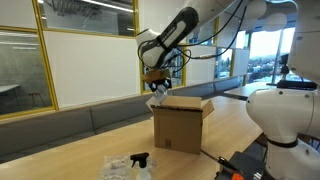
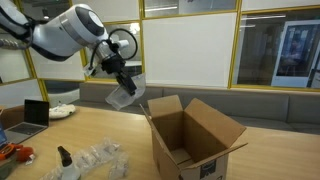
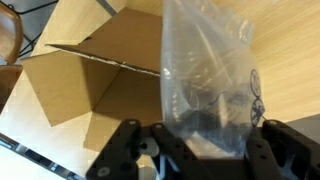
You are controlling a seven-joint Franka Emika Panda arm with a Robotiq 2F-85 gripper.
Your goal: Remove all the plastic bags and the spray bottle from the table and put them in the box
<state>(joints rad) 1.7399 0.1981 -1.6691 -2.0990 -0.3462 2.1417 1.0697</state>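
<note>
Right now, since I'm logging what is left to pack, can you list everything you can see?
box: one, brown, on the table, flaps open
held bag: one, clear, in the air beside a box flap
loose bags: a few (exact count unclear), clear, on the table by the bottle
bottle: one, pale with a black head, on the table
laptop: one, dark, far end of the table
table: one, light wood, under everything
arm: one, white and black, above the box
gripper: one, black, shut on the held bag
</note>
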